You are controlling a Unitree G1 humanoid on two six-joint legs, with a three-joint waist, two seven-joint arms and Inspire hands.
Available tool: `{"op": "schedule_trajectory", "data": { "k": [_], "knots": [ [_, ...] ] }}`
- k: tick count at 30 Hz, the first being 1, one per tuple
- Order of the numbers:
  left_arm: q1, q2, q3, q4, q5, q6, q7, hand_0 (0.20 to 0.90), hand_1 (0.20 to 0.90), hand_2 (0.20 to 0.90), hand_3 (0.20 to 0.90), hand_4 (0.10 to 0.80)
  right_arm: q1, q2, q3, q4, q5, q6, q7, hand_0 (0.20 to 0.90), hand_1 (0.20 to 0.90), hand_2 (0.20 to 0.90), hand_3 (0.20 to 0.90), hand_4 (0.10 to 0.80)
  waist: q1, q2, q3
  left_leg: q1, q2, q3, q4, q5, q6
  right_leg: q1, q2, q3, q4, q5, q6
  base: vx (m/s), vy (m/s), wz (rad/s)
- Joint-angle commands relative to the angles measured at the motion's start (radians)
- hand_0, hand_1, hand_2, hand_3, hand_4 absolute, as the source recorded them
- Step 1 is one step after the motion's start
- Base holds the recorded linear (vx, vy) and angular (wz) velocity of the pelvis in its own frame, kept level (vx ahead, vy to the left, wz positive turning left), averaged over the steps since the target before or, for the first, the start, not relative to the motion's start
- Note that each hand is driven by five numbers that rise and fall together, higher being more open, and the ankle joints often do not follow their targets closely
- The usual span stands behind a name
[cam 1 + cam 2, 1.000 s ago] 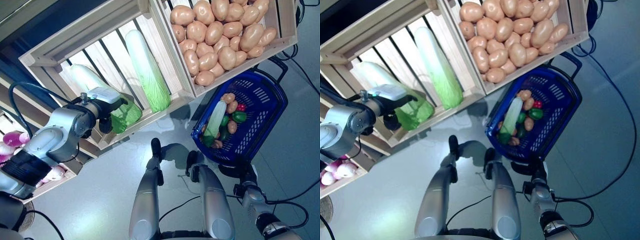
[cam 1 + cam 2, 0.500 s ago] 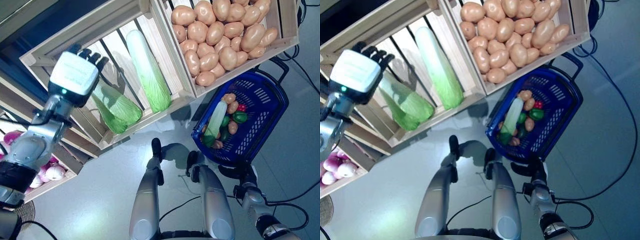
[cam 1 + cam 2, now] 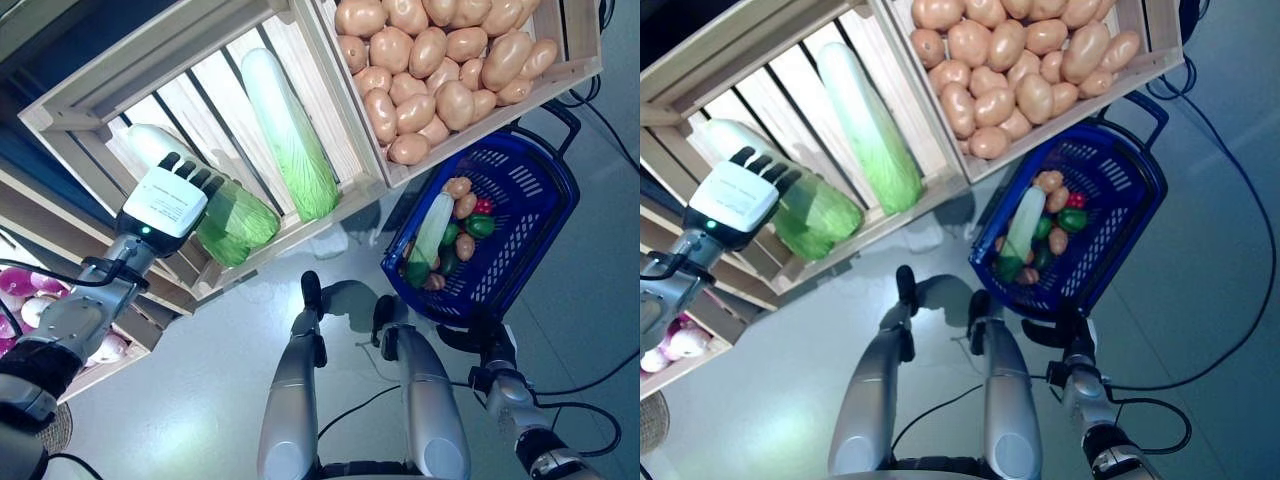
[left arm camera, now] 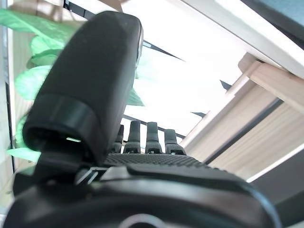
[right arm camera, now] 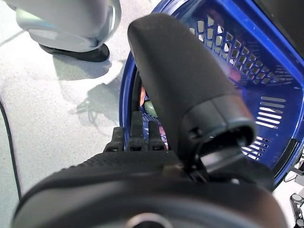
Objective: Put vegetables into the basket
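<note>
left hand (image 3: pixel 172 200) fingers straight over leafy long cabbage (image 3: pixel 225 210) in slatted wooden crate (image 3: pixel 75 105); right hand open at blue basket

A produce shop: wooden crates (image 3: pixel 330 60) of vegetables above a shopping basket (image 3: pixel 540 200).

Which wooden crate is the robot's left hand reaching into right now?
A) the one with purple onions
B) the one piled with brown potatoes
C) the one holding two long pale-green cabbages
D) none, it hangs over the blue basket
C: the left hand is over one long pale-green cabbage in the slatted wooden crate, beside the other cabbage.
</note>
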Motion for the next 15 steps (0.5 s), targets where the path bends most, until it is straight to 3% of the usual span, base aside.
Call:
{"op": "schedule_trajectory", "data": {
  "k": [1,15],
  "knots": [
    [-0.051,-0.006,0.052,0.012,0.011,0.074,0.044,0.900,0.900,0.900,0.900,0.800,0.038,-0.041,-0.029,-0.046,-0.016,-0.007,-0.014,0.900,0.900,0.900,0.900,0.800,-0.018,0.013,-0.003,-0.029,-0.024,0.029,0.203,-0.213,-0.011,0.036,0.005,0.052,-0.173,0.149,0.068,0.000,0.000,0.00],
    [-0.130,-0.129,-0.012,0.260,0.055,0.069,0.295,0.900,0.900,0.900,0.900,0.800,0.011,-0.049,-0.003,-0.067,-0.035,0.010,-0.049,0.900,0.900,0.900,0.900,0.800,-0.042,-0.007,-0.003,-0.083,-0.012,0.036,0.262,-0.228,-0.007,-0.032,0.010,0.076,-0.114,0.146,0.064,-0.006,0.012,-0.02]
  ]
}}
